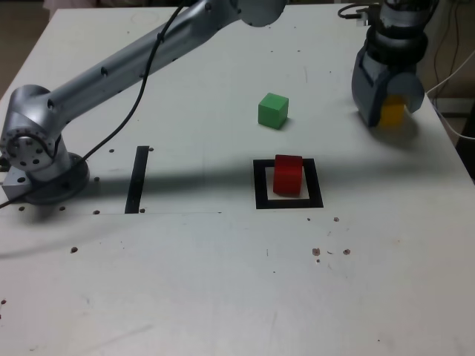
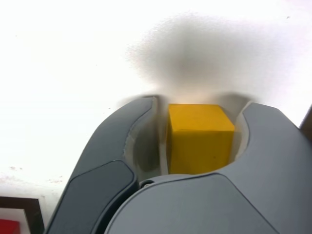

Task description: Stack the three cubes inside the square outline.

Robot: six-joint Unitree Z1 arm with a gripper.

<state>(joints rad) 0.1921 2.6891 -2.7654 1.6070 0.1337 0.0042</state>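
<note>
Your gripper (image 1: 391, 111) sits low over the table (image 1: 223, 297) at the far side of the exterior view's right, its grey jaws around the yellow cube (image 2: 200, 139); in the wrist view one jaw lies against the cube's side while a thin gap shows on the other side, so you cannot tell whether the grip is fully made. You see the yellow cube resting on the white surface, its lower corner peeking out under the jaws in the exterior view. Nearer the camera and toward the middle, the red cube (image 1: 288, 175) stands inside the square outline (image 1: 261, 185), slightly turned relative to the border. You find the green cube (image 1: 273, 110) on bare table beyond the outline, well apart from both the red cube and your gripper. Farther to the exterior view's left, a thin black bar (image 1: 137, 179) lies on the table beside the arm's base (image 1: 33, 159).
</note>
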